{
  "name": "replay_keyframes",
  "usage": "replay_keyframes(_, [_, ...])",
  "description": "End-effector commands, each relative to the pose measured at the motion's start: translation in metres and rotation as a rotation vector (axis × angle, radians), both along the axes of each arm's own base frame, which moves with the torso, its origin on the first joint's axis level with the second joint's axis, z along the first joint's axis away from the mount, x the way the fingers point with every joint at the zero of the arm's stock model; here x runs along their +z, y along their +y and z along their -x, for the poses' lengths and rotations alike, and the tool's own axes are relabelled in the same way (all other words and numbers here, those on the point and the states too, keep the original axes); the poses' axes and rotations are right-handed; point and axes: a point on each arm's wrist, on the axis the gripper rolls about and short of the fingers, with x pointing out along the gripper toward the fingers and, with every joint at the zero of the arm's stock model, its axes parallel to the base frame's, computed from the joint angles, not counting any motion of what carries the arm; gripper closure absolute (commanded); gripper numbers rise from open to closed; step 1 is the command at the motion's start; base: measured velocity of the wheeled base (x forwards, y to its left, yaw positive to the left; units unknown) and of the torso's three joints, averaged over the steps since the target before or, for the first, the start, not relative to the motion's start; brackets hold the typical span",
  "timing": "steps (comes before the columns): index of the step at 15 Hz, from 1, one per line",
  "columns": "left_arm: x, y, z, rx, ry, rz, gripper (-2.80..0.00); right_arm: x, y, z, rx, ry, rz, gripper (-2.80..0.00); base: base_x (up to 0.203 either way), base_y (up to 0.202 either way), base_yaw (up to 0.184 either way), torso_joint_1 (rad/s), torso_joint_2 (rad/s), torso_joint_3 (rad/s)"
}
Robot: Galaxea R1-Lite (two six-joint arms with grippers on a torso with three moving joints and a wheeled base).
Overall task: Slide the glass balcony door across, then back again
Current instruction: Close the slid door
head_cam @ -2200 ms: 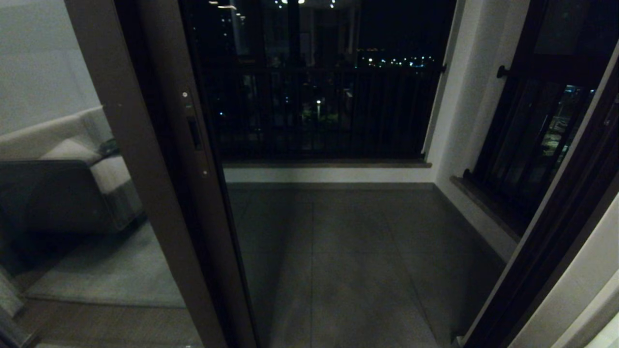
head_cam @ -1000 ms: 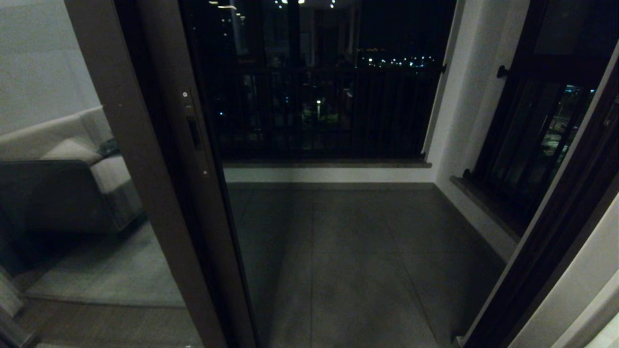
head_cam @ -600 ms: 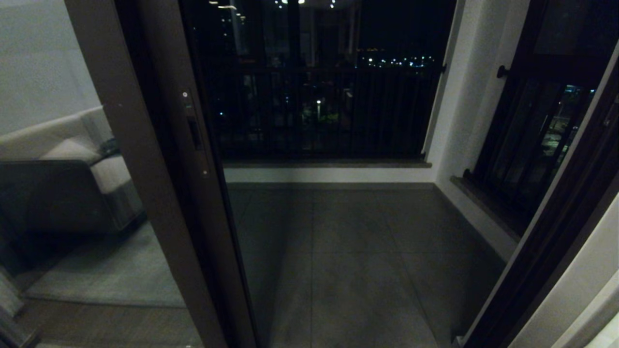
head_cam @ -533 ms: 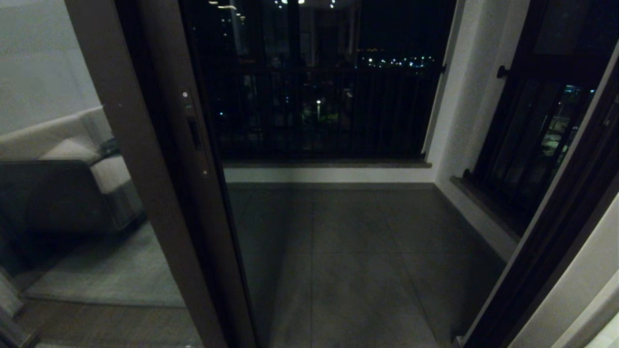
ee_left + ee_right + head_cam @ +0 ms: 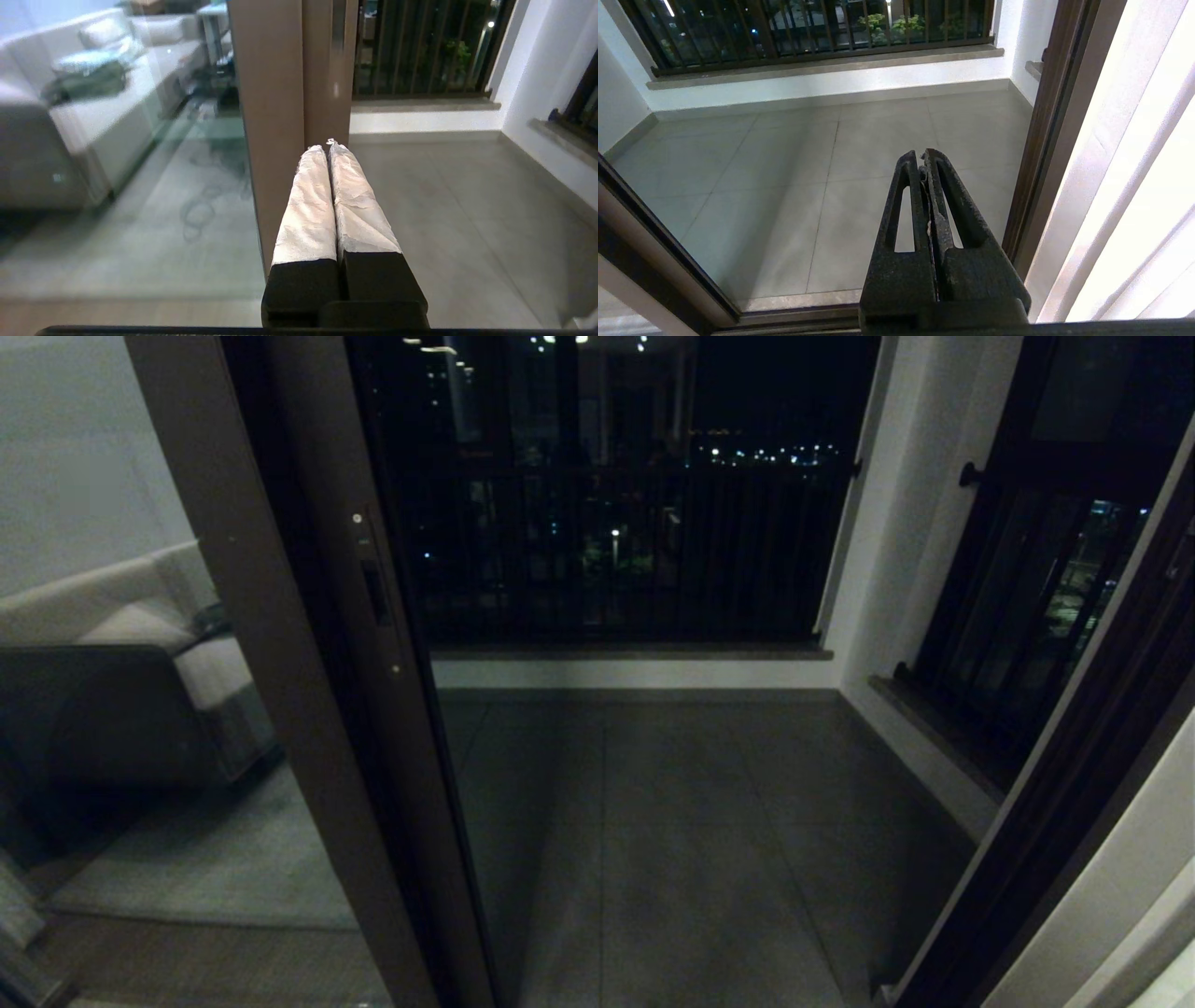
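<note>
The glass balcony door stands slid to the left, its dark brown stile (image 5: 392, 728) carrying a slim recessed handle (image 5: 376, 593). Its frosted top band is out of view. The doorway to its right stands open onto the balcony. Neither gripper shows in the head view. In the left wrist view my left gripper (image 5: 325, 145) is shut, its white-wrapped fingers (image 5: 308, 205) empty and pointing at the door's stile (image 5: 329, 84), a short way off it. In the right wrist view my right gripper (image 5: 920, 153) is shut and empty, low by the right jamb (image 5: 1045, 140).
An unmoving brown-framed pane (image 5: 140, 756) at the left shows a sofa (image 5: 121, 691). Past the doorway lie a tiled balcony floor (image 5: 672, 840), a dark railing (image 5: 616, 551) and a barred window (image 5: 1027, 607) on the right. The floor track (image 5: 682, 275) crosses the threshold.
</note>
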Motion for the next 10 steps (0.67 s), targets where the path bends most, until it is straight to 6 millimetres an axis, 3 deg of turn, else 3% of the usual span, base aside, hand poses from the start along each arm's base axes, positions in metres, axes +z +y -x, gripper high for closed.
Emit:
replay_keyframes(1, [0.031, -0.002, -0.052, -0.028, 0.078, 0.001, 0.00, 0.000, 0.000, 0.000, 0.000, 0.000, -0.001, 0.00, 0.000, 0.000, 0.000, 0.000, 0.00, 0.000])
replay_keyframes(3, [0.045, -0.011, -0.079, -0.118, 0.107, 0.038, 0.00, 0.000, 0.000, 0.000, 0.001, 0.000, -0.001, 0.00, 0.000, 0.000, 0.000, 0.000, 0.00, 0.000])
replay_keyframes(7, [0.056, -0.028, -0.134, -0.224, 0.197, 0.066, 0.00, 0.000, 0.000, 0.000, 0.000, 0.000, -0.001, 0.00, 0.000, 0.000, 0.000, 0.000, 0.00, 0.000])
replay_keyframes(10, [0.065, -0.044, -0.153, -0.396, 0.291, 0.068, 0.00, 0.000, 0.000, 0.000, 0.000, 0.000, -0.001, 0.00, 0.000, 0.000, 0.000, 0.000, 0.00, 0.000])
